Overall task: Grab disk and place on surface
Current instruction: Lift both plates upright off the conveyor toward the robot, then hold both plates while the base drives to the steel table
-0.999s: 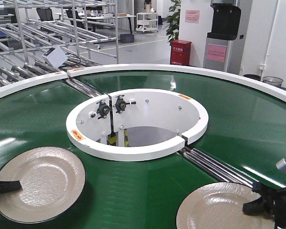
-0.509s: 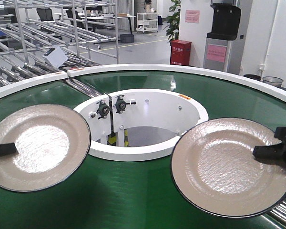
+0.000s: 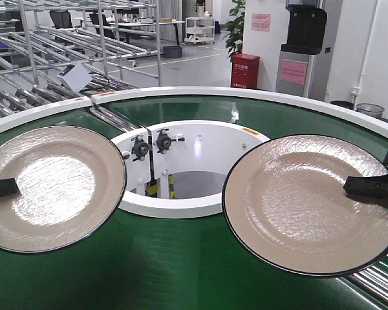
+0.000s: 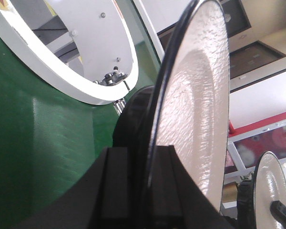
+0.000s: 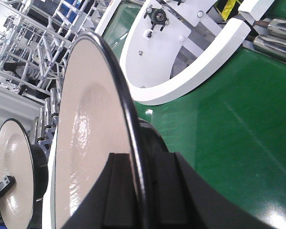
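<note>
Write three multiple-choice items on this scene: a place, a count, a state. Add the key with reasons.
1. Where is the right disk? A. Held above the green belt. B. Lying flat on that belt. C. Under that belt.
2. How many disks show in the front view? A. One. B. Two. C. Four.
3. The left gripper is: A. open and empty. B. out of view. C. shut on the left disk.
Key: 1 A, the right gripper holds it clear of the belt; 2 B, one per gripper; 3 C, the left wrist view shows its jaws clamping the rim.
</note>
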Robot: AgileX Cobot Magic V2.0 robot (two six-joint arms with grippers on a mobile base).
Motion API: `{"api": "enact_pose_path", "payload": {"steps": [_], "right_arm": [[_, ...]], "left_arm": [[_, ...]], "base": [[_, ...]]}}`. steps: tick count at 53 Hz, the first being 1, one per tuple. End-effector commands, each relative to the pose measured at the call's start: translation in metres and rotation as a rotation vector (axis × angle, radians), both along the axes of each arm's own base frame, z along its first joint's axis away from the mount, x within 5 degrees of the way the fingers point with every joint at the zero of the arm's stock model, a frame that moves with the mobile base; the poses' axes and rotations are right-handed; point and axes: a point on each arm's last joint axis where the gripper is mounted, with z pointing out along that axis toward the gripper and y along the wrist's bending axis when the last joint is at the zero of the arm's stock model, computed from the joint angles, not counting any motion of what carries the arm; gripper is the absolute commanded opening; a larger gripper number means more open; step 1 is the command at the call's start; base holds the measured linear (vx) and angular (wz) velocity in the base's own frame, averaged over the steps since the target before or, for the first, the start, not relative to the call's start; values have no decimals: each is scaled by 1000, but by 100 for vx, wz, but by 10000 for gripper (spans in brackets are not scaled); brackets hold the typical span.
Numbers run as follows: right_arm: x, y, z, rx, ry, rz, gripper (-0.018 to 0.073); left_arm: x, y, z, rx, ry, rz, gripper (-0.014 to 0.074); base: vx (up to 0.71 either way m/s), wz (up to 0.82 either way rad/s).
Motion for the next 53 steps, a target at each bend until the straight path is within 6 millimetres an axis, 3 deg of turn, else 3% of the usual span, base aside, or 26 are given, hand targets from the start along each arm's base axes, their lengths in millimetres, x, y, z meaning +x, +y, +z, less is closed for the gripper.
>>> {"api": "enact_pose_path", "payload": {"steps": [1, 53], "right_arm": [[-6, 4, 29, 101, -98, -14, -9], [-6, 3, 29, 99, -100, -23, -9]], "left_arm": [[-8, -8, 38, -104, -129, -19, -1], [-8, -8, 38, -104, -129, -20, -1]], "base": [[0, 0], [-2, -7]]}}
